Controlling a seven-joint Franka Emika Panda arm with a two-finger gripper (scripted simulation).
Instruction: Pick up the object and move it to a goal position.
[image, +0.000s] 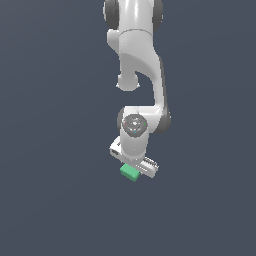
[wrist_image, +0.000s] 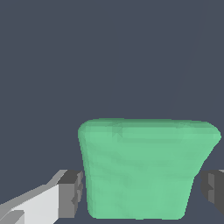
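Note:
The object, a small matte green cube (image: 129, 173), sits directly under the white gripper (image: 136, 167) in the exterior view, partly covered by the hand. In the wrist view the cube (wrist_image: 144, 166) fills the space between the two dark finger pads (wrist_image: 72, 192), one pressed at each side. The gripper (wrist_image: 142, 192) is shut on the cube. The cube's underside is hidden, so I cannot tell whether it rests on the surface or hangs above it.
The white arm (image: 137, 55) reaches in from the top of the exterior view. A plain dark grey-blue surface (image: 50, 200) lies all around, with nothing else in sight.

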